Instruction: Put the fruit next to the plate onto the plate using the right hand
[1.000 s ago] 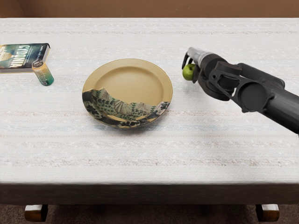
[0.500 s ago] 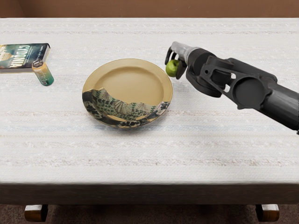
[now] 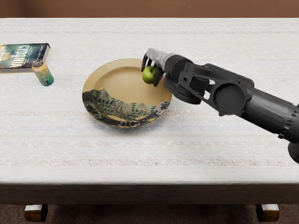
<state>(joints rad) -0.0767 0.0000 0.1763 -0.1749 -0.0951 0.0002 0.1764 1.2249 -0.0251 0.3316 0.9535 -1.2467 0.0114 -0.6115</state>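
Right hand point(image 3: 155, 65) comes in from the right edge, fingers curled tight around the small round green fruit point(image 3: 149, 74). The grip looks secure, with the fruit pinched under the fingertips. The fruit sits over the right inner part of the round tan plate with the painted mountain scene point(image 3: 119, 81), just inside the far-right rim. From this angle I can't tell whether it's touching the plate surface or hovering above it. Step in hand is the place: I'd carry it a bit more toward the plate's middle so it doesn't land on the sloped rim, then lower until it rests on the flat part. Open the fingers slowly and evenly, since a round fruit will likely roll if one finger drags it on release. Pull out upward and back to the right, keeping the wrist off the rim so the plate doesn't shift on the white textured tabletop point(image 3: 149, 140). The book point(image 3: 22, 55) and small green-tan cylinder point(image 3: 42, 73) at far left are well apart and no factor. Left arm is not visible.
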